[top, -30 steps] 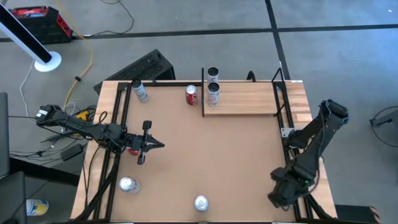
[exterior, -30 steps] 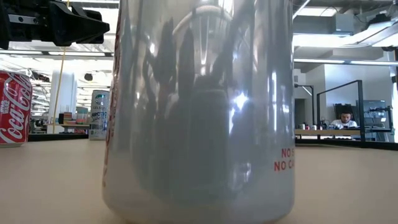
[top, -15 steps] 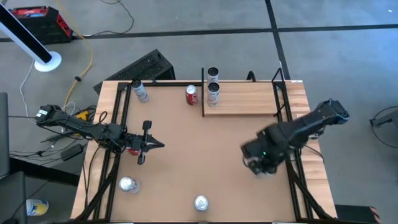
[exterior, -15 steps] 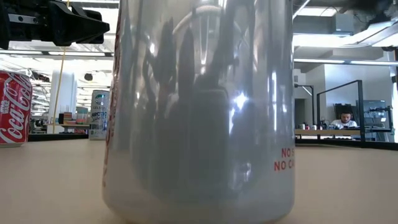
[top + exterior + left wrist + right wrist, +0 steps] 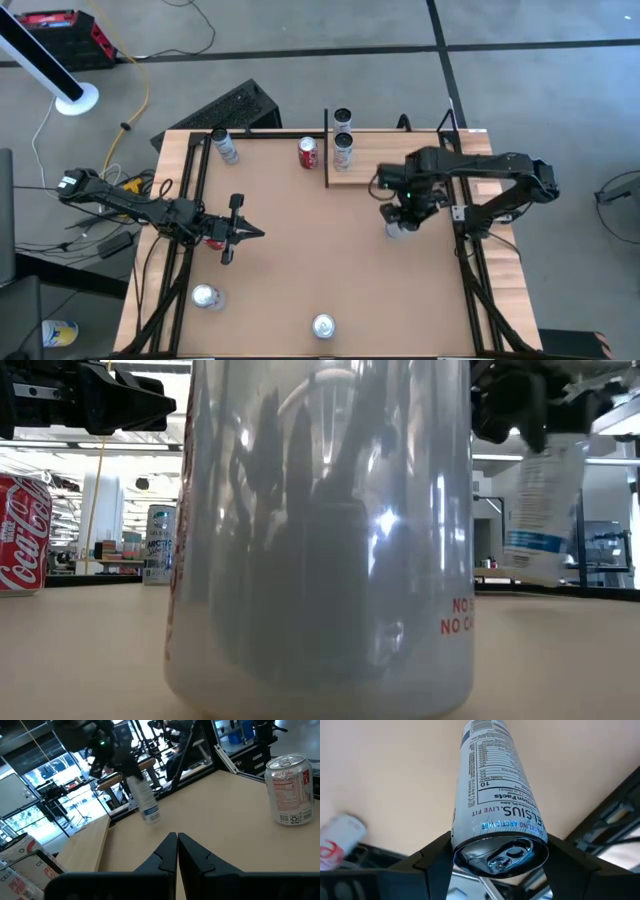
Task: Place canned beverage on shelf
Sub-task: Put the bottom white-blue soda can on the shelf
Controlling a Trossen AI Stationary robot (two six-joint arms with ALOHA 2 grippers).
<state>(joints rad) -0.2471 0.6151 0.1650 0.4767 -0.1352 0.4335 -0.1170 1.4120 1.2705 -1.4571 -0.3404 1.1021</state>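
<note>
just off the front edge of the shelf, your right gripper hangs above the tabletop pinching a tall white celsius can by its top end, fingers either side of the rim, the can's base clear of the board in the low view. your left gripper waits over the table's left side with its fingers pressed together and nothing between them.

what could go wrong, as i judge it: the grip sits high on a slim can, so a quick swing toward the shelf may set the can pendulating or let it slip down through the fingers. the shelf stands a little above the board, so if you carry the can in too low its base may catch the plank's front edge and tip. two silver cans already stand at the shelf's left end by the black rail; set down too near them and you may knock them over. the shelf's middle and right look bare, so aim there.

as for containers, every can in view looks sealed: the held one's tab is unlifted in the right wrist view. a red cola can stands just left of the rail, off the shelf, and more cans stand apart on the board. whether any is full i cannot tell.
</note>
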